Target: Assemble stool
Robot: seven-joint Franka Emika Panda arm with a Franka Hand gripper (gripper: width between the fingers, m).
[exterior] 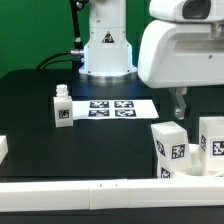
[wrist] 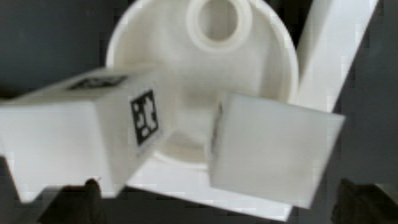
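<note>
- Two chunky white plastic legs (wrist: 80, 135) under the gripper (wrist: 217, 205), jaws wide, empty.
- Centre on one only; don't nudge the flat round white seat disc (wrist: 196, 60).

arm (exterior: 182, 50) extends low at the exterior view's right, wrist directed downward. gripper (wrist: 217, 206) faces down; fingers (wrist: 75, 204) spread wide apart, nothing clamped between them.
</note>
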